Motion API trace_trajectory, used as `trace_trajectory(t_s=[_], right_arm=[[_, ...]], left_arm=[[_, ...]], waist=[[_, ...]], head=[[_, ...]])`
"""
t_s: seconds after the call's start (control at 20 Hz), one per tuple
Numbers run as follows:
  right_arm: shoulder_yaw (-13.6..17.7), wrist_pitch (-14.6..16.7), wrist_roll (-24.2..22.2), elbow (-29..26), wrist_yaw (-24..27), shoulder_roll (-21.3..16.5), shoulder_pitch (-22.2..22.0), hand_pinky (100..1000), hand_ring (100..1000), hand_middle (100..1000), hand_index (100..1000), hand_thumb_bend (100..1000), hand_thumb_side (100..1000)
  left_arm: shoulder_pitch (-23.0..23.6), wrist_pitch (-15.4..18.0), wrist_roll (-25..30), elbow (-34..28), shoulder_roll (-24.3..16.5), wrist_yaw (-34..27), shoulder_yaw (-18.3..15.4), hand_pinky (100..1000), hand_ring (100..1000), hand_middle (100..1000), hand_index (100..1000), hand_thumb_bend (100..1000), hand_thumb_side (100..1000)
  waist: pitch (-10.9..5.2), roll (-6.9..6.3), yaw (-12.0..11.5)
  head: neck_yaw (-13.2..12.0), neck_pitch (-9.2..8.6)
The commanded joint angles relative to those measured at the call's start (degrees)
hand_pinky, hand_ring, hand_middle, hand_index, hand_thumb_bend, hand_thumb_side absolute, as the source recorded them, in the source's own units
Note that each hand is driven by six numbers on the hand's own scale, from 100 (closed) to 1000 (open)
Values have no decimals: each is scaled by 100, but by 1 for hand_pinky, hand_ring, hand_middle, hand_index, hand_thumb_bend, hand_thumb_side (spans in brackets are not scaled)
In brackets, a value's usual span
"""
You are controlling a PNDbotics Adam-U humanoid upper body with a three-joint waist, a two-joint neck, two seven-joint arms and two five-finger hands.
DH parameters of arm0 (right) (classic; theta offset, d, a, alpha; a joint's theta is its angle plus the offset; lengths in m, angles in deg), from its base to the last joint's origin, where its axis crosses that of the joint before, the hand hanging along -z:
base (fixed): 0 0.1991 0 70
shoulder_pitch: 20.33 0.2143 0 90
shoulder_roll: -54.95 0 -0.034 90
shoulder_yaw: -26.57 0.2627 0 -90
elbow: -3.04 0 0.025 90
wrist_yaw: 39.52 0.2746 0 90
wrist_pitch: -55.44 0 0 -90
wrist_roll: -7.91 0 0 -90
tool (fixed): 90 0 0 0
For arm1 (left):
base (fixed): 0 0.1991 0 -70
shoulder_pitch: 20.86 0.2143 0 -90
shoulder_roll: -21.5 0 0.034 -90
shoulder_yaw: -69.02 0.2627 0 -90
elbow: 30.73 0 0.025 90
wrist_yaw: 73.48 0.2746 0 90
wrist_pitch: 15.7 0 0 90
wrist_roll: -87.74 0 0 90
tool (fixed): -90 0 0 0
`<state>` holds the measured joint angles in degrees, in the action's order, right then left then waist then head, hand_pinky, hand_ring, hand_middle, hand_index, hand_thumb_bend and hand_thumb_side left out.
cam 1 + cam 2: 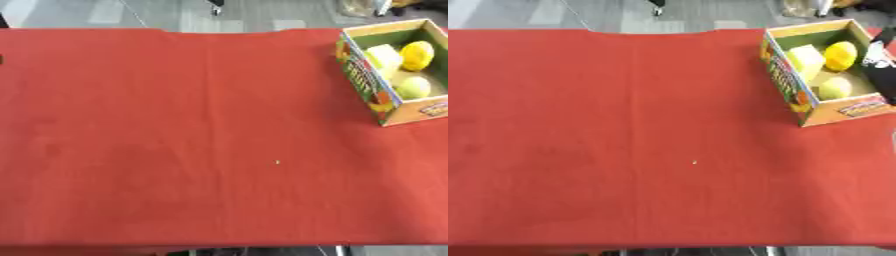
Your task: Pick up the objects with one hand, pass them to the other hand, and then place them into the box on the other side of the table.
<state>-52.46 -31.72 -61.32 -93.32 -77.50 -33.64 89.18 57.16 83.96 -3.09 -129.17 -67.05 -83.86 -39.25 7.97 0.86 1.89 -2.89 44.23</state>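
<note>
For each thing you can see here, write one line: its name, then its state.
Box: upright on the right side of the table, top open, holding three things.
Lemon: inside the box, at the far end.
Pale block: inside the box, against the left wall.
Green fruit: inside the box, at the near end.
Red cloth: spread flat over the table.
Right hand: dark shape at the right edge by the box, fingers not clear.

The red-covered tabletop (175, 140) is lying open across its left, centre and near portions, offering unobstructed passage. A printed cardboard box (791, 82) is occupying the far right corner. A black robot hand (879, 65) is intruding at the box's right edge, narrowing access from that side.
</note>
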Motion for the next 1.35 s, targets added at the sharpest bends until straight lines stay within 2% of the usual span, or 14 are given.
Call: trace_trajectory(t_s=[0.05,0.15,0.3,0.45,0.65,0.8,1.05,1.35], right_arm=[[20,166,9,-611,663,397,-200,751,859,889,785,100,609],[-75,242,-81,-753,967,608,-403,748,861,891,782,100,631],[-208,344,-260,-839,1328,698,-635,745,863,893,778,100,649],[-267,401,-414,-817,1531,744,-815,744,864,892,774,100,666],[-280,454,-498,-789,1609,746,-997,744,864,892,773,100,672],[-301,475,-542,-775,1610,733,-1010,743,864,893,773,100,674],[-365,501,-612,-768,1642,695,-1020,742,863,891,766,100,682],[-439,543,-697,-724,1748,751,-1063,741,862,891,766,100,682]], left_arm=[[-2,-3,-175,-184,200,373,-82,730,599,561,720,527,778],[22,-33,-251,-206,396,453,-58,730,600,562,717,500,791],[39,-71,-267,-196,528,441,44,730,600,562,715,480,797],[74,-98,-218,-142,589,408,127,730,600,562,714,473,802],[87,-127,-96,-68,605,364,218,729,599,561,712,468,805],[139,-147,-37,-12,649,292,229,729,599,560,712,464,812],[235,-133,-22,65,739,247,174,728,598,559,711,457,814],[156,-164,34,82,773,249,229,728,597,558,709,458,811]], waist=[[-177,81,-23],[-169,74,-6],[-153,56,43],[-161,44,-36],[-186,40,-58],[-186,12,-58],[-198,-105,-153],[-223,-51,-71]], head=[[-4,-12],[-24,-12],[-20,-12],[-42,-12],[40,-12],[19,-12],[-122,-12],[-164,-12]])
